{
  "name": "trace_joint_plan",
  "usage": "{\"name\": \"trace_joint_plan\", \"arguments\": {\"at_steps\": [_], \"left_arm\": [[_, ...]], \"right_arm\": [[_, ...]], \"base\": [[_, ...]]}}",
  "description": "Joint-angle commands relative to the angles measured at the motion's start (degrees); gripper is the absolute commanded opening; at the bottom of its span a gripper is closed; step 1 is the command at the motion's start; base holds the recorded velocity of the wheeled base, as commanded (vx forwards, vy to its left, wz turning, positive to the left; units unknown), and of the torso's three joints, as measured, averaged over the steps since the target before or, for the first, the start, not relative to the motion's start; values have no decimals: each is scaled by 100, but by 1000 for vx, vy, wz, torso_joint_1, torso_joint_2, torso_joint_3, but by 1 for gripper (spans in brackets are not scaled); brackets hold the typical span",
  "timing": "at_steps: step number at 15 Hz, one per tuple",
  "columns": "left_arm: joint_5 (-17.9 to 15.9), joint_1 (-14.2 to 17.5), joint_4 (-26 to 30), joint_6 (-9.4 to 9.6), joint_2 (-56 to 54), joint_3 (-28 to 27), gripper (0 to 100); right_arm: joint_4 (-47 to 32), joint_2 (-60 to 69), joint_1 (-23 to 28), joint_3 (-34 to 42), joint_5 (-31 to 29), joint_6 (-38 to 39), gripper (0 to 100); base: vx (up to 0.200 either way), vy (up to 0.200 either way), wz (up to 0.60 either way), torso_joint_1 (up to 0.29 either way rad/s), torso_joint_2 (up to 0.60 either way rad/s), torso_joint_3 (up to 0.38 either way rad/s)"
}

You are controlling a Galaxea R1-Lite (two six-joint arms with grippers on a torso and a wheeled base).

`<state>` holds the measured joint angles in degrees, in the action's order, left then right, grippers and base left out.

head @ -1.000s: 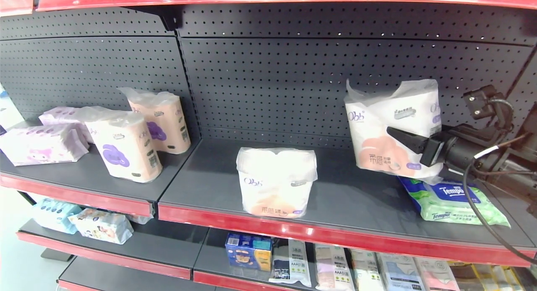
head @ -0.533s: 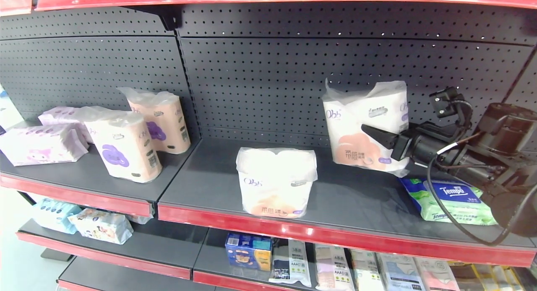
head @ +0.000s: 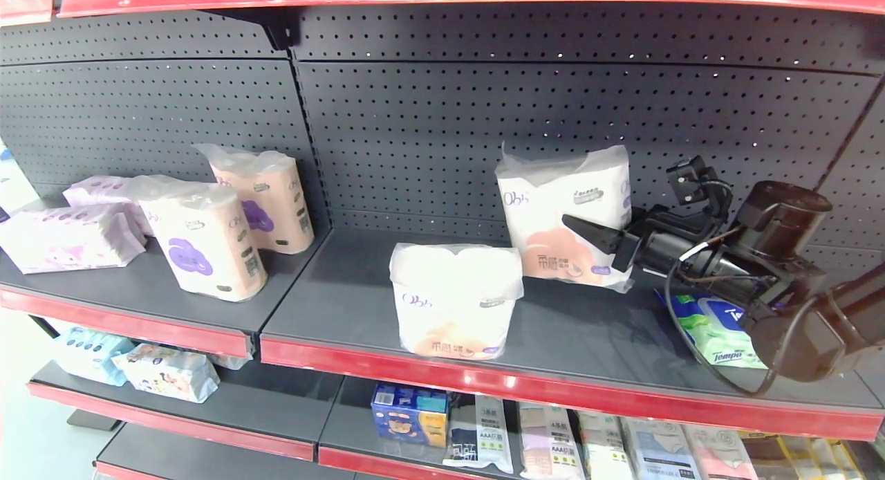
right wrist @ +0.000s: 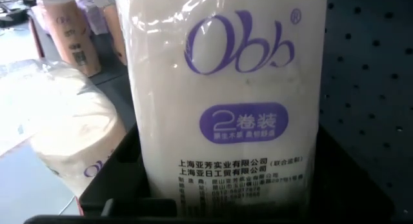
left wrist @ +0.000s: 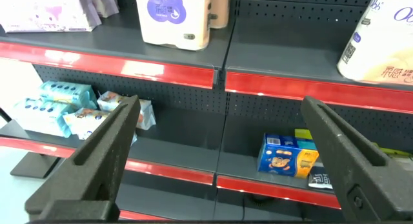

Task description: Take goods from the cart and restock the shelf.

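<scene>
Left gripper (left wrist: 219, 102) sits low in front of the lower shelves, fingers spread wide, nothing between them. Past it on the lower level: a blue box (left wrist: 287, 156) and a cluster of light blue packs (left wrist: 61, 108).

The shelf (head: 567, 390) has a red front lip. A white paper-roll pack, the front pack (head: 455, 300), stands upright just behind the lip, near the middle of the right bay. To its right a green wipes pack (head: 719, 331) lies flat on the shelf, partly covered by the right arm.

Further back, the right gripper (head: 581, 225) is clamped on a second white pack (head: 563, 210), same print as the front pack, with peach at the bottom. One finger (head: 588, 232) crosses its near face; the other is hidden behind it. The wrist view shows this pack (right wrist: 226, 108) filling the space between the fingers, with the front pack (right wrist: 71, 133) off to one side. The held pack is upright, slightly tilted, over the rear of the right bay, behind and to the right of the front pack and apart from it. Can't tell if its bottom touches the shelf.

In the left bay, two upright roll packs with purple print: one near the front (head: 204, 241), one behind it (head: 266, 200). Flat pink packs (head: 69, 236) lie at the far left. A dark pegboard wall (head: 442, 134) is at the back.
</scene>
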<state>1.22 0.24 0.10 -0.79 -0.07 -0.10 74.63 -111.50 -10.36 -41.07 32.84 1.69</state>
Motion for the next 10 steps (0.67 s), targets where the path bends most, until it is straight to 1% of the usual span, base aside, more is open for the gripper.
{"name": "trace_joint_plan", "arguments": {"at_steps": [1,4,5,6,10], "left_arm": [[1,2,-1,0,7,1,100],[1,2,-1,0,7,1,100],[1,2,-1,0,7,-8,100],[1,2,-1,0,7,1,100],[1,2,-1,0,7,1,100]], "right_arm": [[8,-355,8,-235,135,-2,0],[16,-654,-10,-534,398,-20,0],[43,-707,-10,-613,434,-20,0],[113,-892,-10,-885,469,-20,0],[131,-1076,-98,-1193,504,6,0]], "base": [[0,0,0,0,0,0],[0,0,0,0,0,0],[0,0,0,0,0,0],[0,0,0,0,0,0],[0,0,0,0,0,0]]}}
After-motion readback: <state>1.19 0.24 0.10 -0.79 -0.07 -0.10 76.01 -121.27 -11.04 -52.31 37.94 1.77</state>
